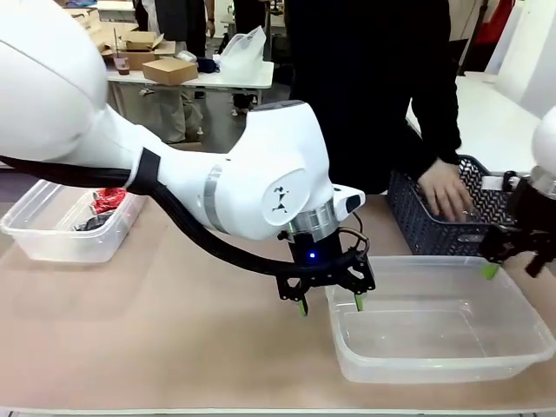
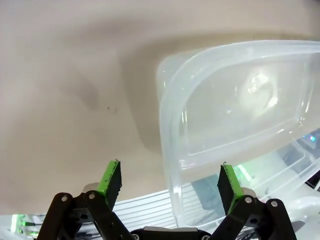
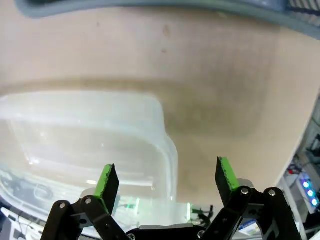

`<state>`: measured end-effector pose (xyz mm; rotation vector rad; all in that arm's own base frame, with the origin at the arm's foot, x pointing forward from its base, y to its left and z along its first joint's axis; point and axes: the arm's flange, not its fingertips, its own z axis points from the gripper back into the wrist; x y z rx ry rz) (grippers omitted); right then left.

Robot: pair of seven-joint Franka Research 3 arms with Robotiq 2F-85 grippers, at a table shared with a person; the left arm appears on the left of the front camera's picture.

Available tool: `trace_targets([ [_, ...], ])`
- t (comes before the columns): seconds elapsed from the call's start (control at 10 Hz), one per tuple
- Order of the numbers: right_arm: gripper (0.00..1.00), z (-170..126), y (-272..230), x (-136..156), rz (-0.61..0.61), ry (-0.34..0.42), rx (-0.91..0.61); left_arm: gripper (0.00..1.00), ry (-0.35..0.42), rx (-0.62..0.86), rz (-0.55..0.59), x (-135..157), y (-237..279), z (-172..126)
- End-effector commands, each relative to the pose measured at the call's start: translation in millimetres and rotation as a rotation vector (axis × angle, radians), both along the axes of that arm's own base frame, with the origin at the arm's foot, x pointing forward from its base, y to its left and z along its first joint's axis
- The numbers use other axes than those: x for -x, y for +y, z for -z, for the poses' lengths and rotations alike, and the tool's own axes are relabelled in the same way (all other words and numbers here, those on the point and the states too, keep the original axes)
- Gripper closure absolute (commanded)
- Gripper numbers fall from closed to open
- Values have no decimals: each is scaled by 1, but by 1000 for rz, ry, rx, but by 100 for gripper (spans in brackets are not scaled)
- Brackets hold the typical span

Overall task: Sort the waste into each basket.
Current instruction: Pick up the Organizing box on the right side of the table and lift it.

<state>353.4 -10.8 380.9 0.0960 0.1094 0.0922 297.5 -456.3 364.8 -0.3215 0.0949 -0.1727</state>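
One clear tub (image 1: 65, 228) at the table's left holds a crushed red can (image 1: 109, 200) and a dark can (image 1: 90, 223). The clear bottles are out of view. A second clear tub (image 1: 434, 334) stands bare at the front right. My left gripper (image 1: 330, 302) hangs open over this tub's near-left corner, its fingers straddling the rim (image 2: 167, 150) with nothing held. In the left wrist view the left gripper (image 2: 170, 181) is wide apart. My right gripper (image 1: 512, 265) stands open above the tub's far-right corner (image 3: 160, 125); the right gripper (image 3: 167, 182) is empty.
A dark blue lattice basket (image 1: 430, 221) stands behind the right tub, with a person's hand (image 1: 445, 191) reaching into it. The person in black stands at the far side. Bare tan tabletop (image 1: 174, 321) lies between the two tubs.
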Motion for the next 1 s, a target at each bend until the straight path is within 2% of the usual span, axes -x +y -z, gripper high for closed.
trace_targets([
  [0.0,0,43,2,48,-24,-5,-67,0,8,-32,-5,2,-12,-3],
  [0.4,0,39,0,51,-40,1,-46,0,26,-39,20,1,-12,2],
  [0.5,58,39,2,51,-68,9,-51,60,21,-35,13,1,-11,1],
  [0.6,59,38,4,51,-79,23,-37,60,15,-41,7,1,-11,0],
  [0.7,100,35,5,53,-83,28,-24,100,10,-42,4,0,-11,0],
  [0.8,100,30,7,56,-79,50,3,62,7,-42,2,-1,-11,0],
  [0.9,100,24,11,59,-68,78,31,100,5,-42,-1,-1,-11,0],
])
